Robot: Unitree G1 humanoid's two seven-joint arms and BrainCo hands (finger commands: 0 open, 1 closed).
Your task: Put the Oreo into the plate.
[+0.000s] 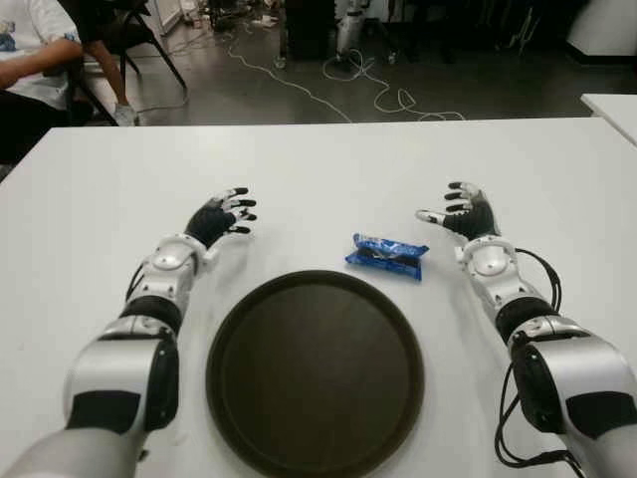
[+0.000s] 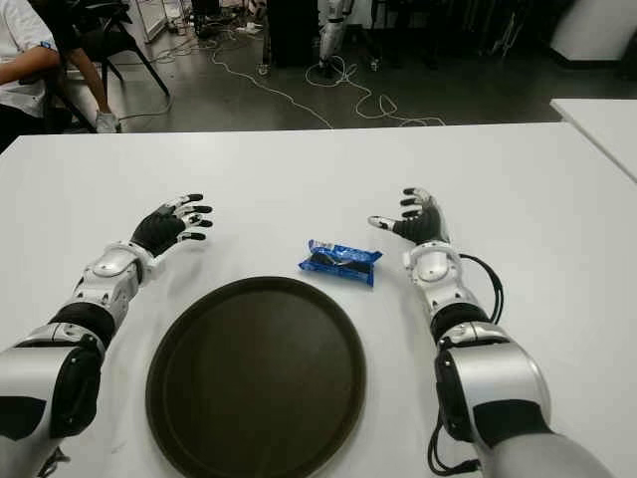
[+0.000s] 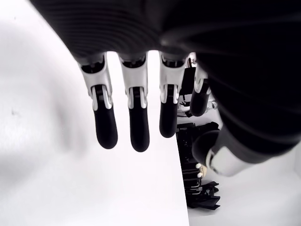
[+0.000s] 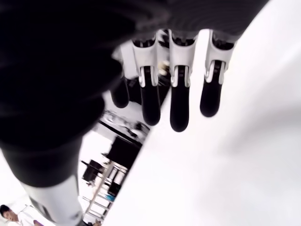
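A white worktop (image 1: 318, 169) fills the near view. Beyond its far edge lies a dark grey floor (image 1: 259, 100) with white cables (image 1: 383, 95) looping across it. At far left a person (image 1: 30, 70) in a white shirt sits by a black chair (image 1: 129, 35). A second white table (image 1: 612, 110) shows at the right edge. Dark furniture stands along the back.
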